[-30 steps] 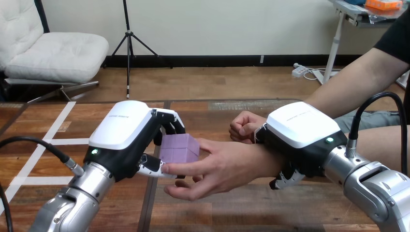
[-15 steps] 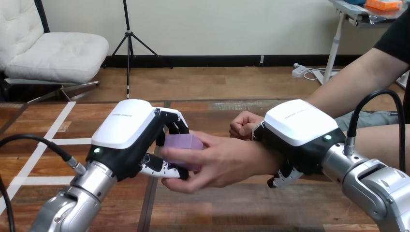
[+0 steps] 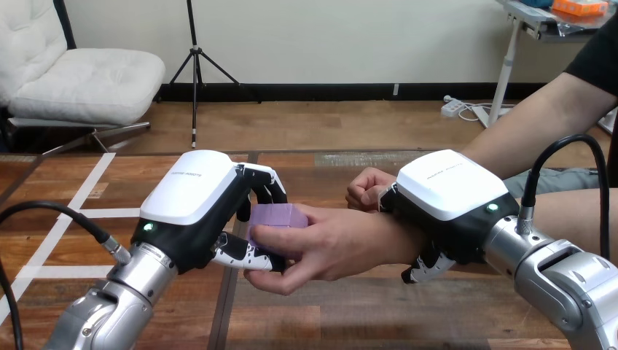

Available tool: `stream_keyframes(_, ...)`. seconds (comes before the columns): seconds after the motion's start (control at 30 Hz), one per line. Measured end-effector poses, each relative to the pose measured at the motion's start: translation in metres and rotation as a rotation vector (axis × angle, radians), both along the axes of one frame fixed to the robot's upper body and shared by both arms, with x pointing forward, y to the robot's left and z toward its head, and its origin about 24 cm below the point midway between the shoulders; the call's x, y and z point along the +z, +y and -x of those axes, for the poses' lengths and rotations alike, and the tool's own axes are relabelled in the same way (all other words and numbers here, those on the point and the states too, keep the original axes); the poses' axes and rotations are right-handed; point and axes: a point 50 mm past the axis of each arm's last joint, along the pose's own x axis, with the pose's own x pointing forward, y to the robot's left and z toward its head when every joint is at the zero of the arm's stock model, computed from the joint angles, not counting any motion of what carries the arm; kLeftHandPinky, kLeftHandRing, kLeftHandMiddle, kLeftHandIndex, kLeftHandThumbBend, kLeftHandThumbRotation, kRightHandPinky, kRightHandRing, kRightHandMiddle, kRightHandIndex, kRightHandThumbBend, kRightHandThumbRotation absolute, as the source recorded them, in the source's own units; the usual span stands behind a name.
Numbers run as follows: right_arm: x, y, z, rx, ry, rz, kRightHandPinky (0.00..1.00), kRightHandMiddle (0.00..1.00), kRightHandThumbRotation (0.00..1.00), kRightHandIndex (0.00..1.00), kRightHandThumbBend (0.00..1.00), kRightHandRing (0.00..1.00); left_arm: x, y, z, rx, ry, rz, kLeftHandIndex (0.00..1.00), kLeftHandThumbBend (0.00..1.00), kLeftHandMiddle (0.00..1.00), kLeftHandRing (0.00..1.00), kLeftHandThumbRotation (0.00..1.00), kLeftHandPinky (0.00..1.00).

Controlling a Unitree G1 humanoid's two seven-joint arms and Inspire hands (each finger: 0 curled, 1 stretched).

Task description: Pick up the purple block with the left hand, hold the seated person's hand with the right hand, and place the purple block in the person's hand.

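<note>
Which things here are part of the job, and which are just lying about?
In the job: purple block, gripped by the left hand and the person's hand; right hand, curled round the person's wrist.
Lying about: person's other hand, a fist behind; white tape on the table.

Matt purple block (image 3: 280, 216), glossy wooden table (image 3: 342, 315)

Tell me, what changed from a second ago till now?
The person's hand closed its fingers round the purple block; a second ago they were spread open. The left hand still grips the block too, in about the same place. The right hand stays curled round the person's wrist.
</note>
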Motion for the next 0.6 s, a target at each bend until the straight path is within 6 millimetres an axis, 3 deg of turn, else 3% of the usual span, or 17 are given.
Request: stream_keyframes(0.6, 0.0000, 0.0004, 0.0002, 0.004, 0.000, 0.001, 0.37, 0.51, 0.00, 0.55, 0.77, 0.45, 0.0000, -0.0010, 0.0011, -0.015, -0.004, -0.002, 0.47, 0.61, 0.46, 0.41, 0.00, 0.35)
